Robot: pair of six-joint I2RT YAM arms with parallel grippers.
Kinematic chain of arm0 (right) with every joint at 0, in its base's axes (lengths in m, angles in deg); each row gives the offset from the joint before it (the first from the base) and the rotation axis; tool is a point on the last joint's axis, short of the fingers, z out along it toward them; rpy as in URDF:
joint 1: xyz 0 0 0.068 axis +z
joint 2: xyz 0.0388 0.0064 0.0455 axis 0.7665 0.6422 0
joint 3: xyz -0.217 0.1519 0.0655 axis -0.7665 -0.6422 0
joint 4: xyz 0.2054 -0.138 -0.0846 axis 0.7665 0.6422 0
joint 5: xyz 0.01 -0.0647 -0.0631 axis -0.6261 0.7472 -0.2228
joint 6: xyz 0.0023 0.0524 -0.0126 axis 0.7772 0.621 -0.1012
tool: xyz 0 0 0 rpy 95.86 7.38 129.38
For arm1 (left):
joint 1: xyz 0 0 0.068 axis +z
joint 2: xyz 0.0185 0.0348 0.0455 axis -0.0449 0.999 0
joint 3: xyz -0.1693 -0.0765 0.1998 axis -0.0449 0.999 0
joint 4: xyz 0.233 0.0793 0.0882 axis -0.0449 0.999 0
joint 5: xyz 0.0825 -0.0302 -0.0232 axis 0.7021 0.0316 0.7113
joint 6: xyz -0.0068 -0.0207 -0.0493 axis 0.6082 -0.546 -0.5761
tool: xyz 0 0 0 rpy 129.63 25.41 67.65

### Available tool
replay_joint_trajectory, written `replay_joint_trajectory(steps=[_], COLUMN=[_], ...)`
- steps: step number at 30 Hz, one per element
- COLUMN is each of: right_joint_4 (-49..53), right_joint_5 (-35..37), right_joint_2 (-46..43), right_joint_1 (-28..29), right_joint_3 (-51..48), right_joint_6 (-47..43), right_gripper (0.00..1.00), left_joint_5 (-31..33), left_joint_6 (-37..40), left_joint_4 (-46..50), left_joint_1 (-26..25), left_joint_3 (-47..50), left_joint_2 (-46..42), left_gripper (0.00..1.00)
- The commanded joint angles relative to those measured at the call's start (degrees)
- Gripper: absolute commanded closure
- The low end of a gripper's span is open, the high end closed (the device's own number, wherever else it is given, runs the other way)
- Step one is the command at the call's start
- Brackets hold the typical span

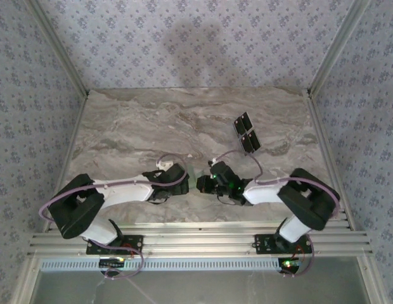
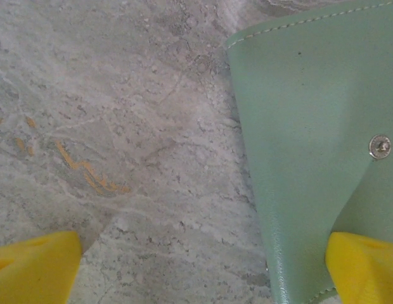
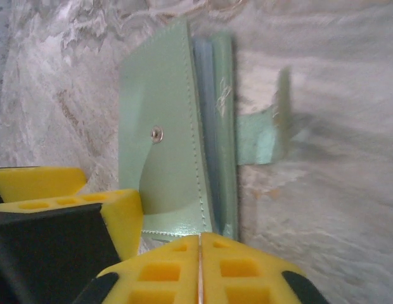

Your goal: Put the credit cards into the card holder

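Card holder (image 3: 165, 145): we note it sits at the right claw (image 3: 199, 266), whose yellow pads (image 3: 165, 275) are clenched to a hairline seam. The holder's near edge lies beyond the tips, so we read this claw as shut on nothing.

In the right wrist view the sage-green cover faces the camera, with a snap stud (image 3: 157, 133) near its middle. Pale bluish inner layers show along the open side, and the tab (image 3: 263, 136) sticks out sideways from the other cover.

Left claw (image 2: 196, 272): released, with its fingers set wide apart. In the left wrist view, the finger (image 2: 364, 266) at the right edge lies against the holder's lower corner, and the other finger is over bare worktop (image 1: 139, 126). We cannot tell whether the holder touches the worktop.

From the top camera, both claws meet near the front middle of the marbled worktop, with the holder between them. Four black credit cards (image 1: 246, 132) lie in two side-by-side pairs farther back, towards the right and well apart from the holder.
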Motion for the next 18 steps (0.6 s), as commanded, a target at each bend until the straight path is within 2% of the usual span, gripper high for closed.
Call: replay_joint_trajectory(steps=[1,4,7,11,18], right_joint_4=[19.09,32.72,40.66,45.06,46.64], right_joint_5=[0.94,1.21,0.84,-1.61,-3.89], right_joint_2=[-6.36,-7.1,-5.61,-1.49,4.88], right_joint_1=[-2.89,-6.15,-8.63,-9.99,-7.94], right_joint_3=[7.22,13.6,18.34,22.89,27.72], right_joint_6=[-6.45,-11.67,-15.65,-19.56,-21.03], right_gripper=[0.79,0.69,0.61,0.58,0.59], left_joint_5=[1.36,0.39,-0.51,-1.92,-3.79], left_joint_6=[0.31,2.03,3.82,4.86,5.45], left_joint_4=[1.96,-1.11,-3.6,-7.17,-10.63], left_joint_1=[0.14,0.15,0.15,0.46,1.46], left_joint_3=[2.13,3.63,4.82,7.29,10.39], left_joint_2=[1.57,0.35,-0.68,-2.14,-4.58], left_gripper=[0.01,0.01,0.01,0.01,0.01])
